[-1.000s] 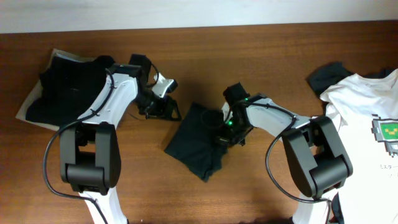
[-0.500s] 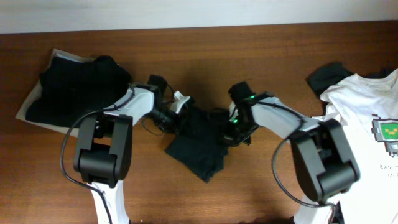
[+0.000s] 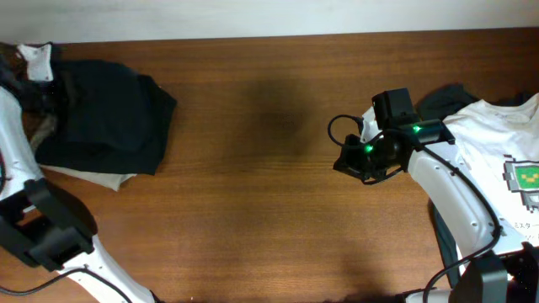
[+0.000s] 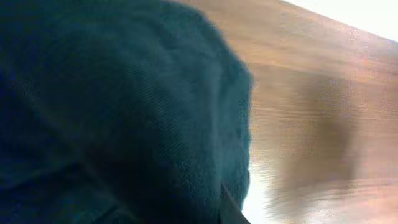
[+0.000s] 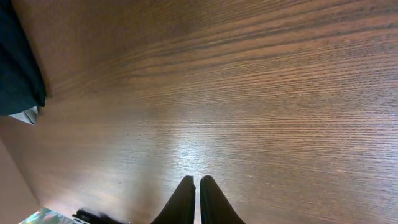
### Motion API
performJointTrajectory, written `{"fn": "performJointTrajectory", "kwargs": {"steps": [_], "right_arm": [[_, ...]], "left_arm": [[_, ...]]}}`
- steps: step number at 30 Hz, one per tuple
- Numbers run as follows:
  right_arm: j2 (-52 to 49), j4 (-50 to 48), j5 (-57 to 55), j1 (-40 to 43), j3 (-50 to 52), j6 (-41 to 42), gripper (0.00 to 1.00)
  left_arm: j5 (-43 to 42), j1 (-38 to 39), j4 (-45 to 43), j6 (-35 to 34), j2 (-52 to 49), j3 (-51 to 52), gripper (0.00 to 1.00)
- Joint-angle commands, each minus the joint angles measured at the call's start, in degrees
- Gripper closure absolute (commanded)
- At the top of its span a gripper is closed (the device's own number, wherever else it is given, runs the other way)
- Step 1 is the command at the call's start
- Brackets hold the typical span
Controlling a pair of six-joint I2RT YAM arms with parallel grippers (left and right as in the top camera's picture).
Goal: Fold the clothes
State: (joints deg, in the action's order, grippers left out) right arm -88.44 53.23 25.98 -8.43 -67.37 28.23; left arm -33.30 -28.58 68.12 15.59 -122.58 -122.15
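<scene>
Black pile (image 3: 105, 118) at the far left of the table (image 3: 253, 194); right gripper (image 5: 198, 193) empty.
We saw the pile's long axis run left to right, one corner pointing right, with a beige shirt (image 3: 97, 178) under its near edge. A white shirt (image 3: 488, 151) lay at far right. The left gripper (image 3: 42, 80) met the pile's left edge, fabric filling its view, so we could not tell its jaws. The right gripper hung over bare wood, jaws together.

Brown wood table (image 3: 253, 168). My far-left corner: black shirts (image 3: 105, 118) heaped over beige shirt (image 3: 101, 178). Right edge: white shirt (image 3: 497, 160), black cloth (image 3: 438, 103) touching it.
</scene>
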Motion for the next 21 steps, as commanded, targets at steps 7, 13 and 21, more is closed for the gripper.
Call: {"fn": "performJointTrajectory", "kwargs": {"steps": [7,13,21], "right_arm": [[0.42,2.91,-1.33,0.22,-0.24,-3.69,0.87],[21.84,3.52,-5.75,0.20,-13.05,-16.52,0.64],[40.76,4.52,-13.16,0.20,-14.05,-17.94,0.01]], "left_arm": [[6.14,-8.24,5.49,-5.44,2.19,-11.74,0.01],[12.44,20.20,15.82,4.24,21.09,-17.35,0.01],[27.17,37.20,28.33,-4.61,40.92,1.36,0.01]]}}
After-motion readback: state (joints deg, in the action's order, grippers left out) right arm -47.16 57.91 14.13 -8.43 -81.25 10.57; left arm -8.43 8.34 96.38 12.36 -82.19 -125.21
